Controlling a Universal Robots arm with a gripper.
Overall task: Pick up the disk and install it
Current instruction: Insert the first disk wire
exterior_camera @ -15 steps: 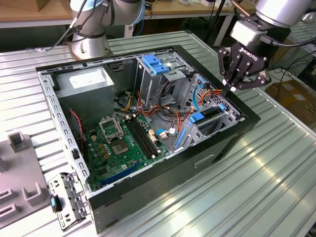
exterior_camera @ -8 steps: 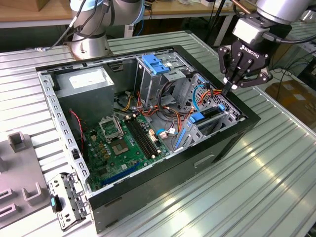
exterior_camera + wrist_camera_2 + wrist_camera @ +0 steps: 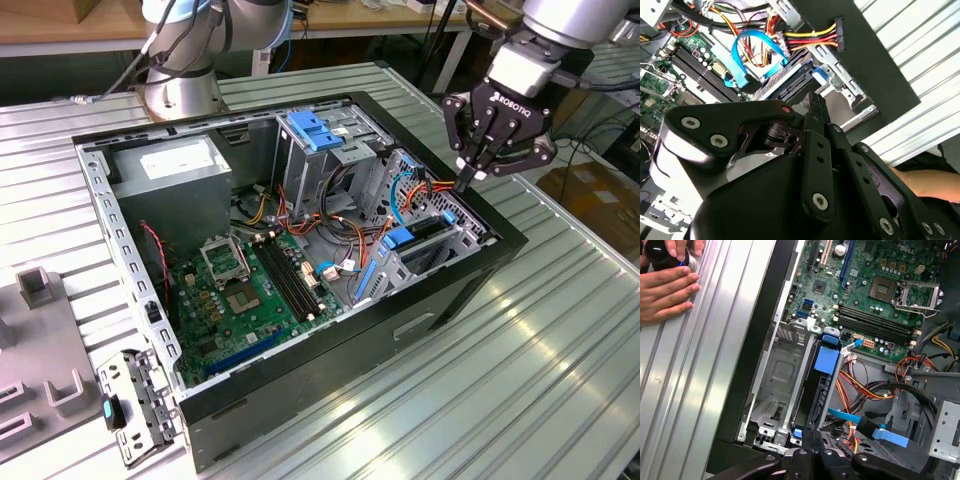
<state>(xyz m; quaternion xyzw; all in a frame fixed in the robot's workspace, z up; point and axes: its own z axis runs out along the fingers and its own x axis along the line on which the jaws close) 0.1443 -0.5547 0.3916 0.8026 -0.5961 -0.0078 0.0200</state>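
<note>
The disk (image 3: 420, 238) stands on edge in a slot of the drive cage at the exterior view's right end of the open computer case (image 3: 120, 250). Its blue rail tab (image 3: 826, 359) and dark side (image 3: 809, 400) show in the first wrist view. In the second wrist view the disk (image 3: 790, 86) lies under a blue data cable (image 3: 742, 55). My gripper (image 3: 467, 180) hangs just above the case's rim beside that cage, shut, with nothing between its fingers (image 3: 812, 440). It is apart from the disk.
The case holds a motherboard (image 3: 245, 285), a grey power supply (image 3: 175, 170), a light-blue ribbed bracket (image 3: 315, 128) and loose coloured cables (image 3: 420, 190). A person's hands (image 3: 665, 285) rest on the ribbed metal table (image 3: 540, 340). Grey fixtures (image 3: 40, 290) stand at the exterior view's left.
</note>
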